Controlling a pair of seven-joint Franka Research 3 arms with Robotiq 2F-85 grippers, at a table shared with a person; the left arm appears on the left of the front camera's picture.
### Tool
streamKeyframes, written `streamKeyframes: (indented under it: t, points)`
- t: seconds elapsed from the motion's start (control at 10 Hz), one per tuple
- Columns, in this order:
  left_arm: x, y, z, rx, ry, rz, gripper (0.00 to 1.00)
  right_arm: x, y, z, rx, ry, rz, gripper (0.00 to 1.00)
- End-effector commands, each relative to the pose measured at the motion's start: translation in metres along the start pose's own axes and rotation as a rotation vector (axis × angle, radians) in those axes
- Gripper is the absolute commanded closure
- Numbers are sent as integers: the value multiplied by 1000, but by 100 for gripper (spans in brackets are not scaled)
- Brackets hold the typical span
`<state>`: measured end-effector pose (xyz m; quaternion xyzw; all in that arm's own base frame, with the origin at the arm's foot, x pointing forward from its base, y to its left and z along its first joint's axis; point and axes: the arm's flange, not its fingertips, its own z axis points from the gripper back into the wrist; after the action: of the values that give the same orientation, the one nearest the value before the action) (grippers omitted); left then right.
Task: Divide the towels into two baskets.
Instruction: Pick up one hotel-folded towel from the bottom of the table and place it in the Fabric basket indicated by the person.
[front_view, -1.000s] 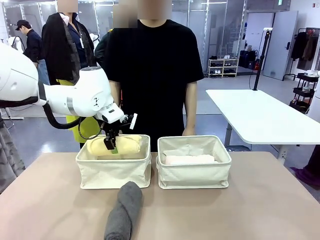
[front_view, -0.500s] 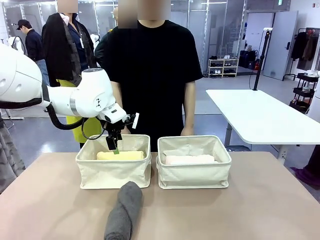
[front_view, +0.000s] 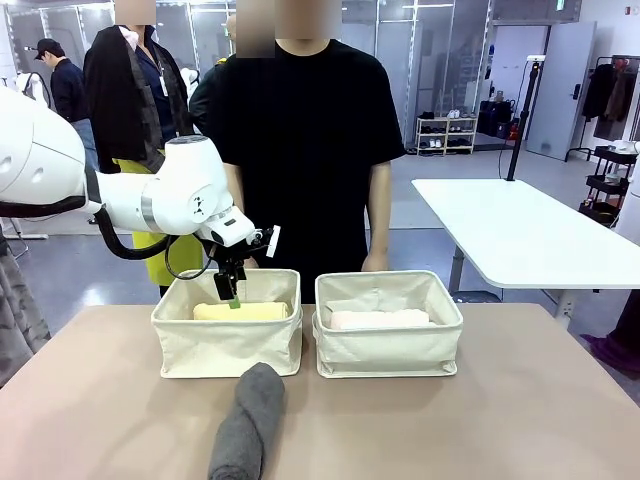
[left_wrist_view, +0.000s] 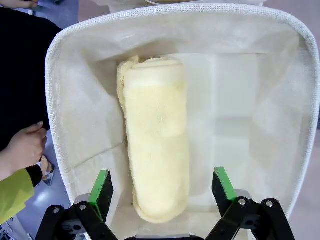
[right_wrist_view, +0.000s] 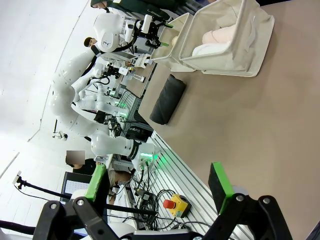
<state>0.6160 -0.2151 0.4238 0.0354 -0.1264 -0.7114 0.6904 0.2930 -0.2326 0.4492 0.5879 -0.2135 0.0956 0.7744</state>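
Left wrist view: the left hand hangs spread open above the pale yellow towel, which lies off-centre in the basket beneath, probably leaving room for another.

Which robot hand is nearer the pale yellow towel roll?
Left. The left hand hangs open directly above the pale yellow towel roll lying in the left basket; the right hand, also open, is well back across the table from it.

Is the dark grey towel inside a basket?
No, the dark grey towel lies on the table in front of the basket on the robot's left.
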Motion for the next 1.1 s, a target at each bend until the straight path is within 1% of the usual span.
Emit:
streamKeyframes:
  t: [0.0, 0.1, 0.2, 0.3, 0.4, 0.5, 0.7, 0.8, 0.9, 1.0]
  points:
    - [-4, 1, 0, 2, 4, 3, 0, 0, 5, 1, 8, -5, 3, 0]
    - [0, 0, 0, 0, 0, 0, 0, 0, 5, 1, 8, -5, 3, 0]
    - [1, 4, 25, 51, -42, 67, 0, 0, 5, 1, 8, -5, 3, 0]
    - [-4, -1, 49, 95, -87, 129, 0, 0, 5, 1, 8, -5, 3, 0]
    - [-11, -9, 69, 108, -135, 185, 0, 0, 5, 1, 8, -5, 3, 0]
    - [-20, -20, 88, 64, -230, 254, 0, 0, 5, 1, 8, -5, 3, 0]
    - [-37, -37, 109, -23, -389, 318, 0, 0, 5, 1, 8, -5, 3, 0]
    - [-47, -45, 122, -56, -500, 350, 0, 0, 5, 1, 8, -5, 3, 0]
    - [-55, -51, 125, -87, -547, 368, 0, 0, 5, 1, 8, -5, 3, 0]
    - [-57, -57, 118, -125, -566, 375, 0, 0, 5, 1, 8, -5, 3, 0]
